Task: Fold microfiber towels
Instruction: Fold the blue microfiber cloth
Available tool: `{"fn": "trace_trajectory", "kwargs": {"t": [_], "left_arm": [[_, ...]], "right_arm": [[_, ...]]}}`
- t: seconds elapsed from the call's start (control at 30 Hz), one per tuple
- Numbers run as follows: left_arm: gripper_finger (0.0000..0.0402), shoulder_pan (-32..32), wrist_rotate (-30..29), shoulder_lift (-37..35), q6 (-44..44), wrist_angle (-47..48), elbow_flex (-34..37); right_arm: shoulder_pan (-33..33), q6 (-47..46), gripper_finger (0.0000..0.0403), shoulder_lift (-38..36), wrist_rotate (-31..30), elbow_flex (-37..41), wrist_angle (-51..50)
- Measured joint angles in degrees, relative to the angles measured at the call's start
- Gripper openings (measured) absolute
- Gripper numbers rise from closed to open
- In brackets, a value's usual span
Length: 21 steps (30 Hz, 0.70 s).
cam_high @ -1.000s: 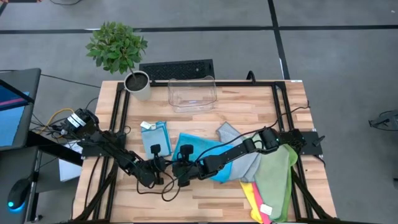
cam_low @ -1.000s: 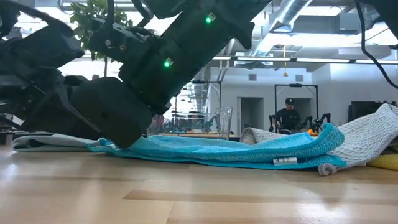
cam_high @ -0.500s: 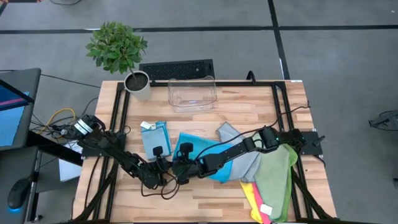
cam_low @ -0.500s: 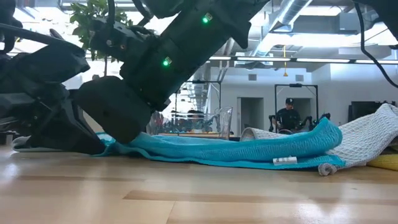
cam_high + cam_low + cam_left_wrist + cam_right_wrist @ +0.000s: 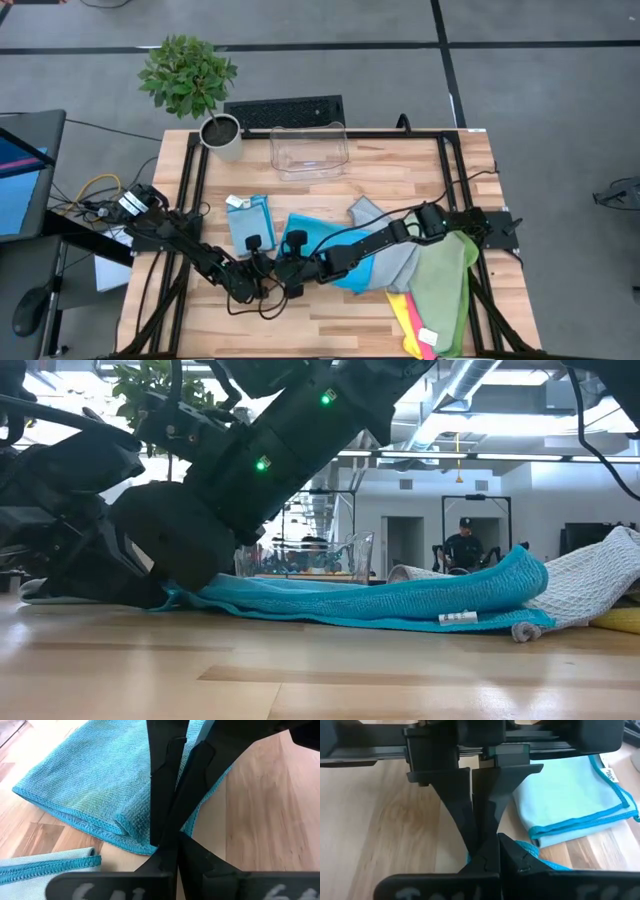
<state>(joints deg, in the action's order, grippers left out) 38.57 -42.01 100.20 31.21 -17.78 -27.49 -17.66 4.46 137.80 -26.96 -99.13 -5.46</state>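
Left side of table (image 5: 400, 170): the folded light blue towel (image 5: 250, 220) lies flat, apart from the work; it is also seen just beyond the right jaws in the right wrist view (image 5: 570, 800). The left gripper (image 5: 262, 277) is seen lower than a second ago, with jaws pressed together beside the near-left corner of the teal towel (image 5: 318, 245); whether cloth is actually pinched cannot be told from the left wrist view, where the hem (image 5: 90, 817) lies just beside the shut jaws. The right gripper (image 5: 290, 275) is found shifted slightly leftward over the same interval, jaws pressed together on the towel's near edge, a bit of teal hem showing at their tips. In the low view the teal towel (image 5: 380, 600) is seen bunched higher at its right end. Judgement: the near edge is being gathered for a fold; the fold itself is not yet made. At right, the grey (image 5: 400, 262), green (image 5: 445, 280), yellow (image 5: 405, 318) and pink (image 5: 425, 345) towels lie in a heap, unfolded.
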Motion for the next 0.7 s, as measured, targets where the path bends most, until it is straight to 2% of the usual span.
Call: {"fn": "trace_trajectory", "kwargs": {"t": [0.2,0.4,0.57,0.7], "left_arm": [[0.0000,0.90,0.57,-1.53,-0.75,3.01,-1.65],[0.0000,1.55,7.53,-6.78,-0.96,11.83,-4.45],[0.0000,1.61,6.20,-8.11,-1.55,11.67,-4.74],[0.0000,1.61,5.98,-8.13,-1.30,12.61,-4.74]], "right_arm": [[0.08,-0.99,0.0012,-0.02,1.74,-0.04,-0.28],[0.55,-1.46,0.0012,1.46,2.31,0.07,0.16],[0.93,-1.96,0.0013,2.23,3.96,0.02,1.91],[0.52,-0.62,0.0014,1.87,1.63,0.09,1.03]]}}
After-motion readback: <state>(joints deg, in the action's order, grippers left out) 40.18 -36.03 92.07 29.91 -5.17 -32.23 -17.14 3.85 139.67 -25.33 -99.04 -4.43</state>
